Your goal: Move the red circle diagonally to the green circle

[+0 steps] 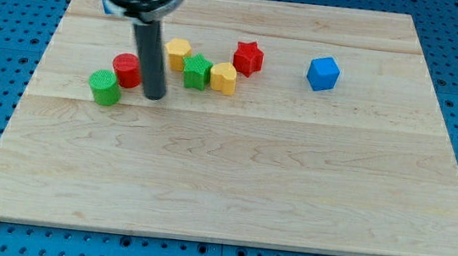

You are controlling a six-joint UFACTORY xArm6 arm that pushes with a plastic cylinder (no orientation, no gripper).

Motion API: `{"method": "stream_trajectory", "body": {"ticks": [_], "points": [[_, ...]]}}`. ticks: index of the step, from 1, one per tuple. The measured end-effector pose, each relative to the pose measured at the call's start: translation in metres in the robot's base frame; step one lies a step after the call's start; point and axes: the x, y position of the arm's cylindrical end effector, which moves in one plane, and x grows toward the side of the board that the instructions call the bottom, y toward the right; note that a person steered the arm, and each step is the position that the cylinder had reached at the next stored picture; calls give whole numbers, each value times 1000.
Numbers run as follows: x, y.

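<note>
The red circle (126, 69) is a short red cylinder on the board's left part. It touches the green circle (104, 87), which lies just below and to its left. My tip (154, 96) rests on the board just right of the red circle and slightly lower, close to it or touching it. The dark rod rises from the tip and the arm's head covers the board's top left.
A yellow hexagon (177, 54), a green star (197, 71), a yellow block (223, 79) and a red star (249, 58) form a cluster right of my tip. A blue cube (323, 72) stands further right. Another blue block is mostly hidden behind the arm.
</note>
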Motion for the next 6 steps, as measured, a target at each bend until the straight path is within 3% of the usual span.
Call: {"method": "stream_trajectory", "body": {"ticks": [1,3,4,6], "points": [[-33,-44],[-110,46],[-118,70],[-59,19]]}}
